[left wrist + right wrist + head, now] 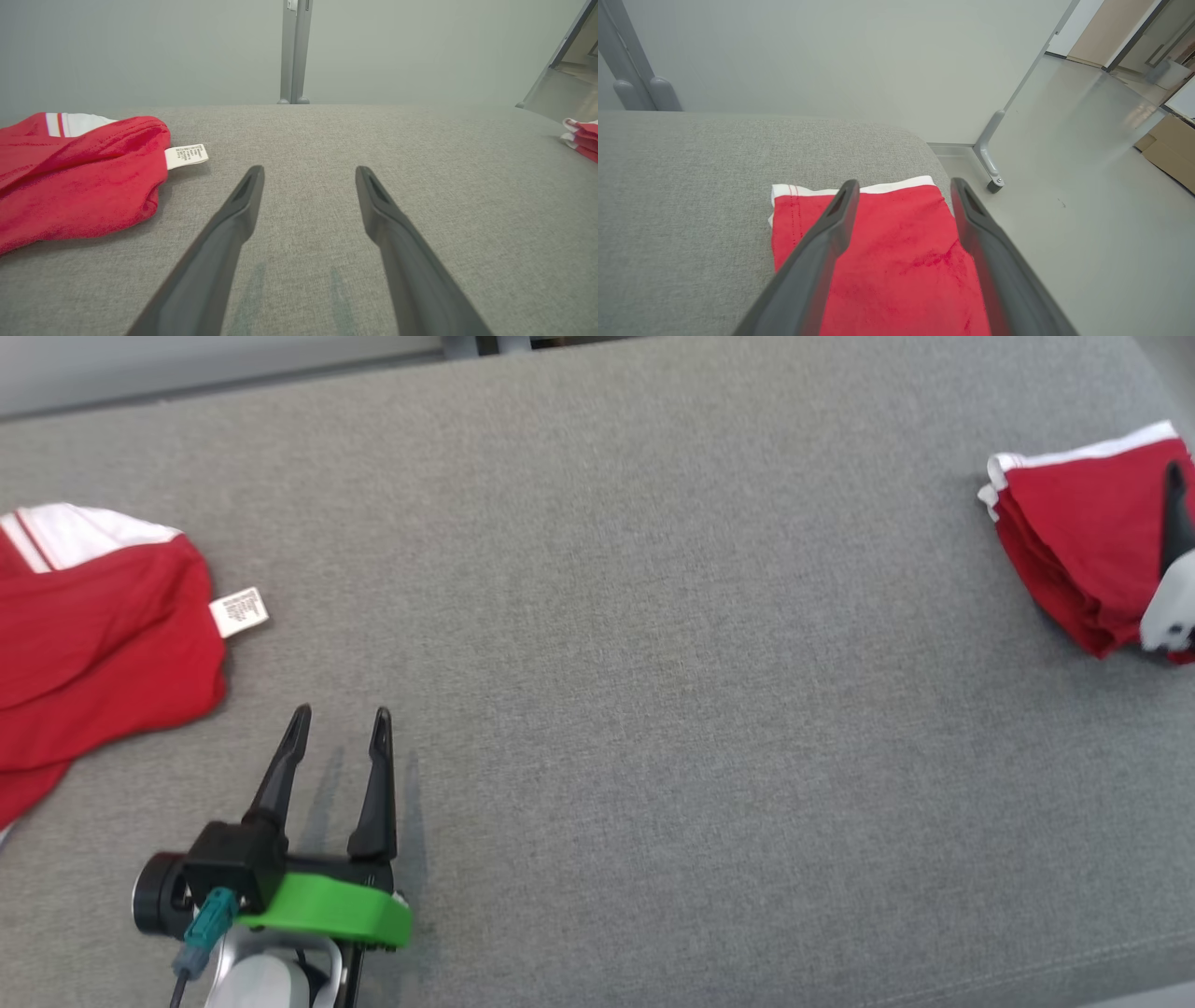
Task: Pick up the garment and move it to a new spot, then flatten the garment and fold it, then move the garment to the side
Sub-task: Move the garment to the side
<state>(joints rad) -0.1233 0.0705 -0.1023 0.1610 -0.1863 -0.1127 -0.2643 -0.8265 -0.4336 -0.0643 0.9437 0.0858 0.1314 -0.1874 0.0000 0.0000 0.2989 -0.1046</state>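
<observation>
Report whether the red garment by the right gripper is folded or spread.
Folded: the red garment lies as a compact rectangle with a white hem, and the head view shows stacked layers along its near-left edge.

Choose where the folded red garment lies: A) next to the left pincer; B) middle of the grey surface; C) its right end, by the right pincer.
C: the folded red garment lies at the right end of the grey surface, with the open right pincer over it.
</observation>
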